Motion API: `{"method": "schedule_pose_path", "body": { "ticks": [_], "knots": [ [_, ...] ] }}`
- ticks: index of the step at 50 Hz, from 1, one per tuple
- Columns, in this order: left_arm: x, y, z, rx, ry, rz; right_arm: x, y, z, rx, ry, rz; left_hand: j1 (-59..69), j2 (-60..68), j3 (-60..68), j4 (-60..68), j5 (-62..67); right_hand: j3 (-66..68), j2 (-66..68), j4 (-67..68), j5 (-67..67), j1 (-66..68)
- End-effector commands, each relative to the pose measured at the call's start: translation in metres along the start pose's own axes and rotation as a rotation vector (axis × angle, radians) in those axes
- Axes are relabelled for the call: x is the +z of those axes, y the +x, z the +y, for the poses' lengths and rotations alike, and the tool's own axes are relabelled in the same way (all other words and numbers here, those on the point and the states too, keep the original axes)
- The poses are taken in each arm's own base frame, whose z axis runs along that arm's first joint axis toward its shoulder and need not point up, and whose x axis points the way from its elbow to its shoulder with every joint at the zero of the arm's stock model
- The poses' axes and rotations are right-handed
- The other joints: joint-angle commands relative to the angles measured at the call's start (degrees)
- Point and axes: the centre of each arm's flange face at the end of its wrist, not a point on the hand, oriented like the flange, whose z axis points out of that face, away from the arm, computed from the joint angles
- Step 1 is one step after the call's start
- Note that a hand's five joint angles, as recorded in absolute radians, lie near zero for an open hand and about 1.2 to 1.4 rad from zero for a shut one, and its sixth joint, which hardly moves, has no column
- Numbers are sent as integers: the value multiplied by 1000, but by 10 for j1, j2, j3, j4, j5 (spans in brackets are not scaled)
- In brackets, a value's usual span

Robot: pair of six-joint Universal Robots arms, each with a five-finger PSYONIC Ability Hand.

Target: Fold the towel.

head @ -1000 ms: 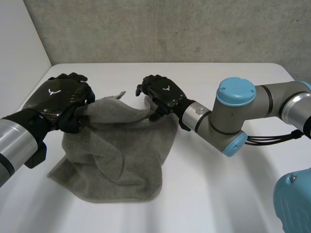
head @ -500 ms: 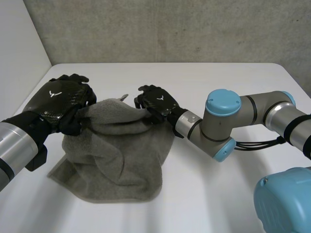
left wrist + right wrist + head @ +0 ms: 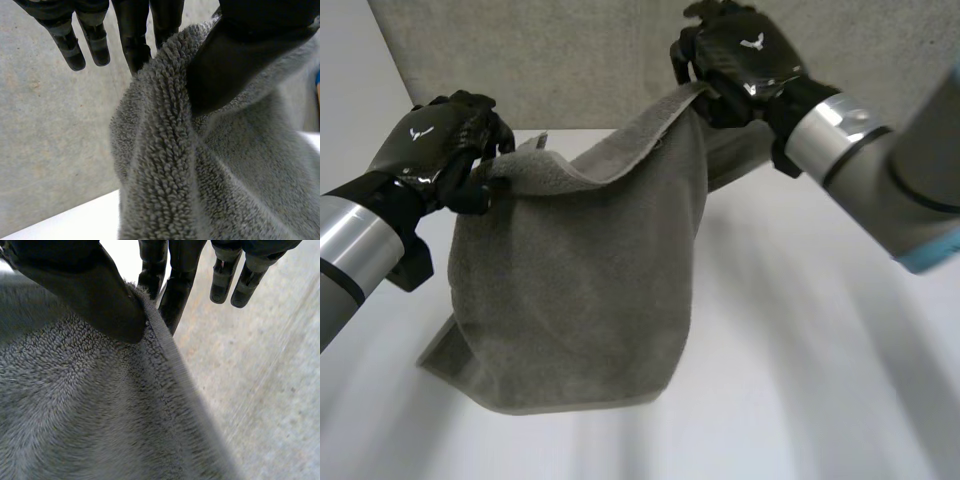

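The towel (image 3: 580, 280) is pinched at its top corners by the left hand (image 3: 435, 150), upper left, and right hand (image 3: 740, 55), upper right. It is hung open, hem on the bench (image 3: 800, 380), seemingly for straightening before folding.

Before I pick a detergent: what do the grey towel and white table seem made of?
The grey looped-pile towel looks like matte terry cloth, probably cotton: dense fuzzy loops. The white table looks smooth and faintly glossy, perhaps laminate; I cannot be sure.
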Motion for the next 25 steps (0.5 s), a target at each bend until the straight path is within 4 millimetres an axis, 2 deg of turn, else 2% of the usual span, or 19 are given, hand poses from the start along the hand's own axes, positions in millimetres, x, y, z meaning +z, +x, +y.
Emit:
{"method": "schedule_pose_path", "body": {
  "ticks": [1,2,3,4,5,6,7,8,9,10,11,12,13,14,15,16,19,21,25],
  "knots": [
    [5,0,17,-85,-27,4,-51,-18,-7,-50,-121,0,68,50,-25,-30,45,-4,50,-4,40,46],
    [5,-1,28,-95,-61,-2,-62,-23,7,-88,-193,-11,64,46,-25,-30,42,-4,50,-4,40,46],
    [5,-1,28,-95,-62,-2,-62,-23,7,-89,-194,-11,64,46,-25,-30,42,-4,50,-4,40,46],
    [6,-2,39,-107,-98,-3,-73,-29,19,-138,-267,-32,53,35,-25,-30,30,-4,50,-4,40,46],
    [6,-2,39,-107,-98,-3,-85,-34,35,-189,-351,-55,53,34,-25,-30,30,-4,50,-4,40,46],
    [5,-3,50,-118,-136,-7,-85,-34,35,-189,-351,-56,44,26,-25,-30,22,-4,50,-4,40,46],
    [5,-2,61,-126,-169,-8,-96,-39,49,-243,-422,-82,39,21,-25,-30,17,-4,50,-4,40,46],
    [5,-2,61,-126,-170,-8,-106,-44,63,-282,-479,-117,39,21,-25,-30,17,-4,50,-4,40,46],
    [5,-2,72,-138,-206,-6,-106,-44,63,-283,-480,-117,26,8,-25,-30,3,-4,50,-4,40,46],
    [4,-1,85,-152,-251,-6,-112,-44,79,-305,-523,-133,16,-3,-25,-30,-7,-4,50,-4,40,46],
    [4,-1,85,-152,-251,-6,-113,-44,79,-305,-524,-133,16,-3,-25,-30,-7,-4,50,-4,40,46],
    [4,-1,85,-152,-251,-6,-115,-43,95,-300,-551,-134,16,-3,-25,-30,-7,-4,50,-4,40,46],
    [4,-1,99,-166,-296,-7,-115,-40,110,-287,-567,-127,11,-8,-25,-30,-12,-4,50,-4,40,46],
    [5,-2,112,-179,-339,-11,-115,-40,110,-287,-567,-127,-1,-19,-25,-30,-24,-4,50,-4,40,46],
    [5,-2,112,-179,-339,-11,-114,-39,122,-273,-577,-116,-1,-19,-25,-30,-24,-4,50,-4,40,46],
    [5,-3,121,-188,-369,-15,-115,-38,131,-252,-584,-102,-28,-46,-25,-30,-50,-4,50,-4,40,46],
    [5,-2,131,-197,-402,-18,-115,-37,136,-228,-587,-87,-78,-97,-25,-30,-101,-4,50,-4,40,46],
    [5,-2,134,-199,-411,-17,-115,-36,141,-141,-588,-50,-90,-108,-25,-30,-113,-4,-238,-4,-247,-241],
    [3,0,136,-199,-418,-16,-114,-32,141,-51,-575,-8,-193,-211,-25,-30,-215,-4,-268,-4,-277,-271]
  ]
}}
